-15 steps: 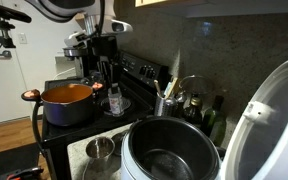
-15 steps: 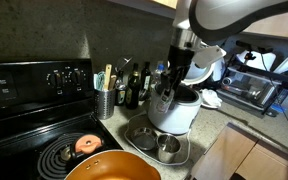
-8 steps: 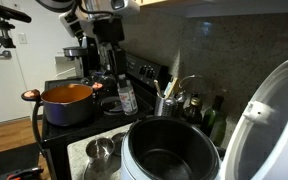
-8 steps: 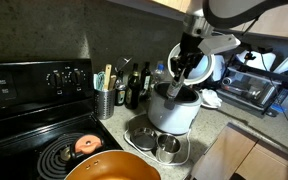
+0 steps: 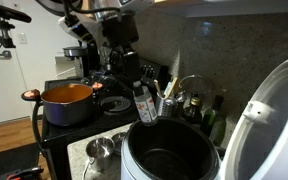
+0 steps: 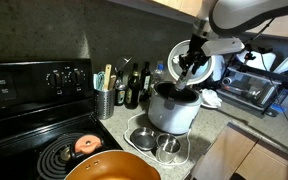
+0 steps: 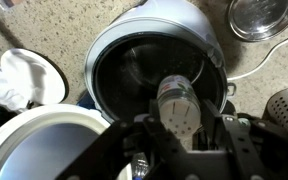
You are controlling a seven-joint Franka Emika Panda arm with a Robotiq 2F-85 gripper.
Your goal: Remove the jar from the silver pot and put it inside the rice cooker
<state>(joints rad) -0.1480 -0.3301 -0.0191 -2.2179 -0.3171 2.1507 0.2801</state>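
Observation:
My gripper (image 7: 180, 122) is shut on the jar (image 7: 178, 98), a small clear jar with a whitish perforated lid. In the wrist view it hangs over the dark inner bowl of the rice cooker (image 7: 134, 70). In both exterior views the gripper (image 5: 142, 92) (image 6: 191, 66) holds the jar (image 5: 144, 104) above the cooker (image 5: 169, 150) (image 6: 174, 108). The cooker's white lid (image 5: 274, 115) stands open. The silver pot (image 5: 101, 150) (image 7: 264, 15) sits empty on the counter beside the cooker and also shows in an exterior view (image 6: 167, 148).
An orange pot (image 5: 68, 100) (image 6: 109, 168) stands on the black stove. A utensil holder (image 5: 164, 103) and dark bottles (image 6: 134, 88) line the back wall. A white cloth (image 7: 24, 80) lies by the cooker. A toaster oven (image 6: 254, 88) stands further along the counter.
My gripper has carried the jar away from the stove side and across to the rice cooker. It now hangs over the cooker's bowl.

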